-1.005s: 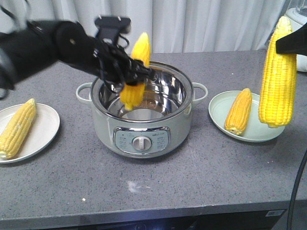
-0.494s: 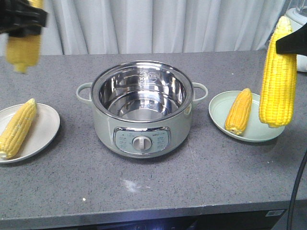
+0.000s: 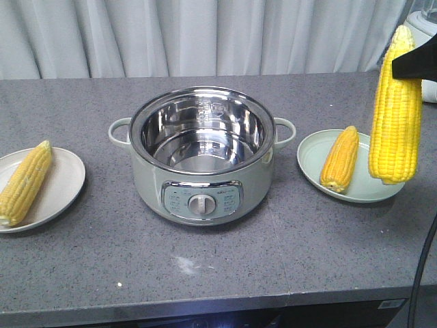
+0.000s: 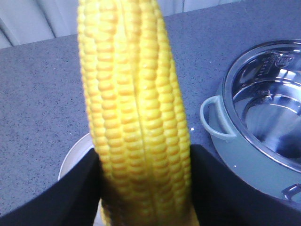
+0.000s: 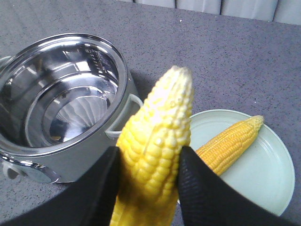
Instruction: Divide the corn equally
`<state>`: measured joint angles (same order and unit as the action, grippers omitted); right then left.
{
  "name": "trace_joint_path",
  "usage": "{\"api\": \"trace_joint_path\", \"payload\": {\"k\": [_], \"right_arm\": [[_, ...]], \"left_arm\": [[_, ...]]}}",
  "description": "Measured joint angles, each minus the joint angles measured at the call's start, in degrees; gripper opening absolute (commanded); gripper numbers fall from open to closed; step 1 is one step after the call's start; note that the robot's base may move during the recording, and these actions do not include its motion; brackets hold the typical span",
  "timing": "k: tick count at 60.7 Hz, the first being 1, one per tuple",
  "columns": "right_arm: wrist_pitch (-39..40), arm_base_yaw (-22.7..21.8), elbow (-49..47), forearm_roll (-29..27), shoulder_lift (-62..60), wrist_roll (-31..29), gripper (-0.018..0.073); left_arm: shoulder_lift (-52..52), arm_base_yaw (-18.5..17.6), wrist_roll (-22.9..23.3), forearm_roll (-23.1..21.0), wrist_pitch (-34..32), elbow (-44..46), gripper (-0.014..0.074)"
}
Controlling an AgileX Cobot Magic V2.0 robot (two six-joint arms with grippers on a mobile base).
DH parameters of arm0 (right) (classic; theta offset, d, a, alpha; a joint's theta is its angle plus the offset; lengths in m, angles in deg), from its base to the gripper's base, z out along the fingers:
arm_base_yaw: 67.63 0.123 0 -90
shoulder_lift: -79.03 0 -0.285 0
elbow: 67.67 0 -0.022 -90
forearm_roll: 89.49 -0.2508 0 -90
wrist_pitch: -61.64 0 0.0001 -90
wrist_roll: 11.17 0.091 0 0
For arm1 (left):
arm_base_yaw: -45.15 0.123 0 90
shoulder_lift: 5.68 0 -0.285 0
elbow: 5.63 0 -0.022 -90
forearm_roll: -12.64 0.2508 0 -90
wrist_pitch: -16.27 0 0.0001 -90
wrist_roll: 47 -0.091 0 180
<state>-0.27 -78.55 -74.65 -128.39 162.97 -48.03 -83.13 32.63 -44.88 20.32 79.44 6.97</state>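
My left gripper (image 4: 143, 165) is shut on a corn cob (image 4: 134, 94) that fills the left wrist view; a plate's rim (image 4: 70, 160) shows behind it. This arm is outside the front view. My right gripper (image 3: 404, 65) is shut on a long corn cob (image 3: 395, 109), which hangs upright over the pale green plate (image 3: 311, 160). A smaller cob (image 3: 340, 158) lies on that plate. On the white plate (image 3: 65, 181) at the left lies another cob (image 3: 26, 181). In the right wrist view the black fingers (image 5: 200, 188) clamp the held cob (image 5: 157, 136).
A silver electric pot (image 3: 201, 154) with side handles stands open and empty mid-table, between the two plates. The table's front edge runs along the bottom. A white appliance (image 3: 427, 41) stands at the far right, and a curtain hangs behind the table.
My left arm has lifted its cob out of the pot, swung left and left the front view. The right arm and its cob have stayed still.
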Motion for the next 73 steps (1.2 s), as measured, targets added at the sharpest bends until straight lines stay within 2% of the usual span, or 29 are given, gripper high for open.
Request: {"api": "trace_joint_path", "payload": {"k": [73], "right_arm": [[-0.22,0.0,0.0,0.0,0.0,0.0,0.0115]], "left_arm": [[0.05,0.0,0.0,0.33,1.02,0.0,0.0149]]}}
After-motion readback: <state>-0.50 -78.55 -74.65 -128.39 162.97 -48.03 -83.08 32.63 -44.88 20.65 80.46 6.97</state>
